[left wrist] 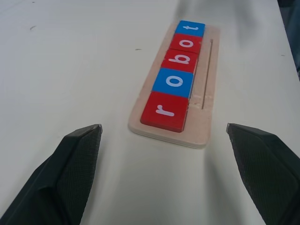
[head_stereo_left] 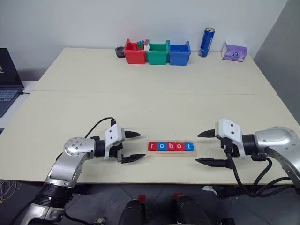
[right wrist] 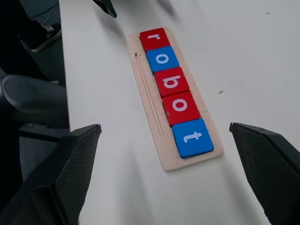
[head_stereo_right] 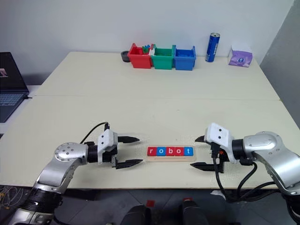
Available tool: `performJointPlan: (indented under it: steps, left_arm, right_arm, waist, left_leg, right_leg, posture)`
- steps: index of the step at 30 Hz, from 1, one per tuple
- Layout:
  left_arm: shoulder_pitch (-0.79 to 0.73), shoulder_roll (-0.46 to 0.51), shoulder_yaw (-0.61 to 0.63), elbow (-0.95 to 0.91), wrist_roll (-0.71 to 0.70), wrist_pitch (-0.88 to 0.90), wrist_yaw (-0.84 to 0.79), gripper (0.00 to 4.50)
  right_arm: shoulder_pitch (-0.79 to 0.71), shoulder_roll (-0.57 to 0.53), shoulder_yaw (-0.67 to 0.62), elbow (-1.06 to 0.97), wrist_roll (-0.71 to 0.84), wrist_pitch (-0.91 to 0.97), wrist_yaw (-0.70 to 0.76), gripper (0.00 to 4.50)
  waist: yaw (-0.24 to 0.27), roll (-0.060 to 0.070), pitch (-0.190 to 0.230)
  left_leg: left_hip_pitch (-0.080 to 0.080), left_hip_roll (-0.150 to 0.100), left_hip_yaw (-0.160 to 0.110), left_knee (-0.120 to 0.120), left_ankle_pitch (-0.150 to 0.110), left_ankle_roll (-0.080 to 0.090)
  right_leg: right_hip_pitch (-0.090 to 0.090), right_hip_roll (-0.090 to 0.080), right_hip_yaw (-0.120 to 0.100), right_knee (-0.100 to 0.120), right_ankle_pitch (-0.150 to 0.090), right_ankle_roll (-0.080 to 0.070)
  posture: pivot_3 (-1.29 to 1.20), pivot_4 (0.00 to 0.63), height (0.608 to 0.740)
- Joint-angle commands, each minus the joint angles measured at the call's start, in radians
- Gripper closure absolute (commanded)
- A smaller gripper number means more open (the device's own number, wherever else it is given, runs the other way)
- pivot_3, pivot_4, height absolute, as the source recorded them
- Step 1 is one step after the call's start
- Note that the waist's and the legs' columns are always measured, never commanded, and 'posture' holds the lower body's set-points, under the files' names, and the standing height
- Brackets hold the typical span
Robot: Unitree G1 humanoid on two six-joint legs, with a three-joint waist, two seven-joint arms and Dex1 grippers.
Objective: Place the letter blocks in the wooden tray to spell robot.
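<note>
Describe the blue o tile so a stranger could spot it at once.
Find the wooden tray at the table's near edge, between the two hands. Five tiles sit in a row on it. The o tile is second from the robot's left: the other o is red, the other blue tile reads t.

Table (head_stereo_left: 140,93): pale surface made of 2 panels meeting at a seam that runs across, beyond both hands.

Far edge, well beyond both hands:
- 3 plastic bins touching in 1 row: red bin (head_stereo_left: 134,53), green bin (head_stereo_left: 157,53), blue bin (head_stereo_left: 179,53).
- Dark round object (head_stereo_left: 120,52) just beside the red bin.
- Blue can (head_stereo_left: 206,42), upright, beyond the right hand.
- Purple tissue pack (head_stereo_left: 234,50), near the can.

Laptop (head_stereo_left: 7,79): off the table, beyond the left hand and outward of it.
</note>
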Motion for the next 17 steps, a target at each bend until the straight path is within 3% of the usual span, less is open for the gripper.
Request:
performJointPlan:
  steps: [1,17]
  left_arm:
    - [0.018,0.022,0.051,-0.101,-0.053,0.053,0.019,0.00]
    - [0.040,0.047,0.065,-0.180,-0.121,0.091,-0.011,0.00]
  right_arm:
    - [-0.006,-0.020,-0.059,0.001,0.035,-0.027,0.022,0.02]
    - [0.015,0.004,-0.048,0.060,0.010,-0.155,0.007,0.02]
  waist:
    - [0.000,0.000,0.000]
    - [0.000,0.000,0.000]
  left_leg:
    - [0.000,0.000,0.000,0.000,0.000,0.000]
    - [0.000,0.000,0.001,0.000,0.000,0.000]
  right_leg:
    - [0.000,0.000,0.000,0.000,0.000,0.000]
    - [0.000,0.000,0.001,0.000,0.000,0.000]
  posture:
    - [0.00,0.150,0.740]
    - [0.00,0.150,0.740]
